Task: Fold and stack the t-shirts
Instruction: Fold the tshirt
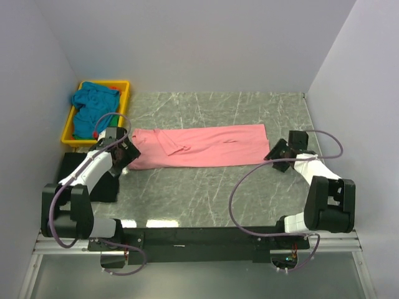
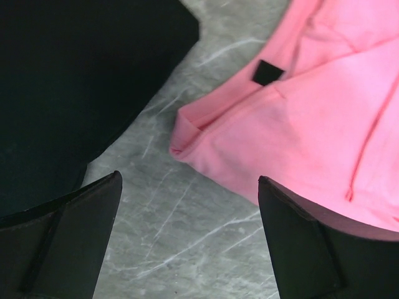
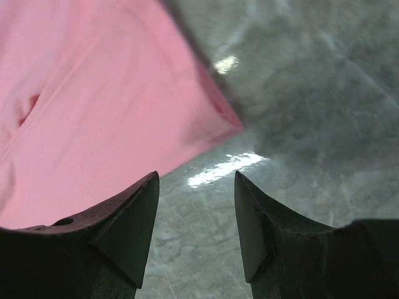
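Salmon pink t-shirt (image 1: pixel 206 146) lying flat across the middle of the marbled grey tabletop (image 1: pixel 187 193), folded into a long band running left to right. Teal blue t-shirt (image 1: pixel 93 103) sitting crumpled in the yellow tray (image 1: pixel 125 92) at the far left corner, just beyond the pink band's left end. Left gripper (image 2: pixel 189 187) hovering at that left end, jaws standing wide, gripping nothing, pink hem lying beside one finger. Right gripper (image 3: pixel 196 180) hanging just off the band's right corner, jaws apart, only bare tabletop showing between them.
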Action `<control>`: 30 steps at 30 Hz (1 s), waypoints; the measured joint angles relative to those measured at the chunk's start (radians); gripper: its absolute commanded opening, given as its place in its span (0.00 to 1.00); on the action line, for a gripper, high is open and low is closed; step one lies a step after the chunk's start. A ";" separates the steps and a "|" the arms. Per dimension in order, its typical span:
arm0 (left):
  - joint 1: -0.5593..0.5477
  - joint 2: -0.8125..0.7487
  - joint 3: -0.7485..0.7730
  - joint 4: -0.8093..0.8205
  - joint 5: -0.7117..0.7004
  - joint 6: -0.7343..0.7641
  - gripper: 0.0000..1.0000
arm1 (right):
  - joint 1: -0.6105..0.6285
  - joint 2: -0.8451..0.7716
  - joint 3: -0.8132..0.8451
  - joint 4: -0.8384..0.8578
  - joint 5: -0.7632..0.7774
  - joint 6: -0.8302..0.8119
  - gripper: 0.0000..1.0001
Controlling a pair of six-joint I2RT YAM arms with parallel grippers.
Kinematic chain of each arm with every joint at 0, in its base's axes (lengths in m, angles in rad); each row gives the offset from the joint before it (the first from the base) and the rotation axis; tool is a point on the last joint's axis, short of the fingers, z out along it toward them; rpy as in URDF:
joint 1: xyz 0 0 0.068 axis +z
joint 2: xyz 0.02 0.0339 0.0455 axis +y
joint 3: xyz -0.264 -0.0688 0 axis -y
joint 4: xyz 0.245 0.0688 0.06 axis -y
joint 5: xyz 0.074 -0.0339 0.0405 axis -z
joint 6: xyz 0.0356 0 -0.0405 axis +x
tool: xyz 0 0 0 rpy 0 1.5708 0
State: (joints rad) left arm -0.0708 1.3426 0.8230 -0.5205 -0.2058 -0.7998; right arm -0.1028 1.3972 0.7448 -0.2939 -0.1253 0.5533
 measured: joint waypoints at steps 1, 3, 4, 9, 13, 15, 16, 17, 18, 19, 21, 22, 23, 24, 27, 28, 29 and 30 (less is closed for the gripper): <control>0.011 0.011 -0.003 0.000 0.011 -0.011 0.95 | -0.023 0.000 -0.017 0.013 -0.022 0.014 0.58; 0.026 0.039 -0.005 0.003 0.035 -0.033 0.94 | -0.077 0.000 -0.053 0.041 -0.066 0.052 0.58; 0.027 0.050 -0.005 0.006 0.046 -0.037 0.94 | -0.094 0.002 -0.064 0.055 -0.080 0.064 0.58; 0.028 0.116 -0.005 0.030 0.087 -0.067 0.91 | -0.154 0.035 -0.111 0.160 -0.159 0.134 0.57; 0.029 0.157 0.001 0.043 0.090 -0.082 0.88 | -0.167 0.079 -0.118 0.220 -0.203 0.169 0.57; 0.029 0.177 0.010 0.045 0.089 -0.085 0.85 | -0.169 0.095 -0.118 0.246 -0.219 0.180 0.56; 0.029 0.183 0.015 0.045 0.090 -0.086 0.84 | -0.171 0.102 -0.118 0.258 -0.229 0.187 0.56; 0.029 0.190 0.020 0.050 0.090 -0.086 0.81 | -0.171 0.109 -0.117 0.269 -0.234 0.190 0.55; 0.029 0.195 0.025 0.050 0.090 -0.087 0.80 | -0.171 0.120 -0.117 0.289 -0.241 0.196 0.53; 0.029 0.202 0.030 0.052 0.090 -0.086 0.78 | -0.172 0.125 -0.117 0.297 -0.245 0.199 0.52; 0.029 0.214 0.040 0.052 0.089 -0.087 0.70 | -0.175 0.141 -0.117 0.319 -0.254 0.209 0.46; 0.029 0.219 0.042 0.055 0.089 -0.087 0.67 | -0.178 0.146 -0.117 0.327 -0.257 0.212 0.42; 0.029 0.224 0.045 0.053 0.088 -0.087 0.60 | -0.180 0.151 -0.117 0.331 -0.258 0.215 0.38; 0.030 0.226 0.048 0.053 0.087 -0.090 0.56 | -0.183 0.155 -0.117 0.332 -0.258 0.216 0.29; 0.031 0.233 0.049 0.053 0.084 -0.095 0.40 | -0.193 0.161 -0.117 0.321 -0.240 0.214 0.12; 0.031 0.233 0.049 0.052 0.084 -0.097 0.36 | -0.197 0.161 -0.117 0.315 -0.234 0.213 0.08; 0.031 0.235 0.049 0.048 0.083 -0.100 0.26 | -0.202 0.161 -0.117 0.309 -0.230 0.213 0.04; 0.031 0.237 0.049 0.043 0.082 -0.104 0.22 | -0.206 0.161 -0.117 0.301 -0.227 0.216 0.00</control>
State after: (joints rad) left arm -0.0399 1.5791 0.8719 -0.4774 -0.1238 -0.9039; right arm -0.3088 1.5581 0.6277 0.0074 -0.3519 0.7689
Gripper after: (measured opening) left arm 0.300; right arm 0.069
